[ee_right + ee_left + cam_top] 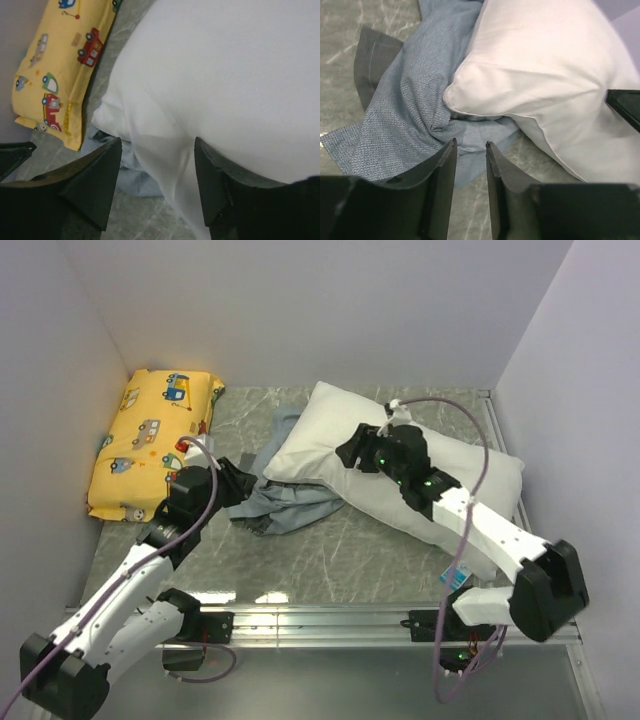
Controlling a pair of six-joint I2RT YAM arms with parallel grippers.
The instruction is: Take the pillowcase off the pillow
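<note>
The white pillow (400,465) lies at an angle across the middle and right of the table. The blue-grey pillowcase (285,502) is crumpled on the table by the pillow's left corner, and part of it runs under that corner (480,122). In the left wrist view the pillowcase (405,110) shows its pale inside and a dark flap. My left gripper (470,145) hovers at the fabric's near edge, jaws a little apart, gripping nothing. My right gripper (157,142) stands open over the pillow (225,75), with a loose ridge of pillow fabric between its fingers.
A yellow cushion (150,440) printed with cartoon cars leans at the back left corner, close to my left arm. White walls close in the left, back and right. A metal rail (330,620) runs along the near edge.
</note>
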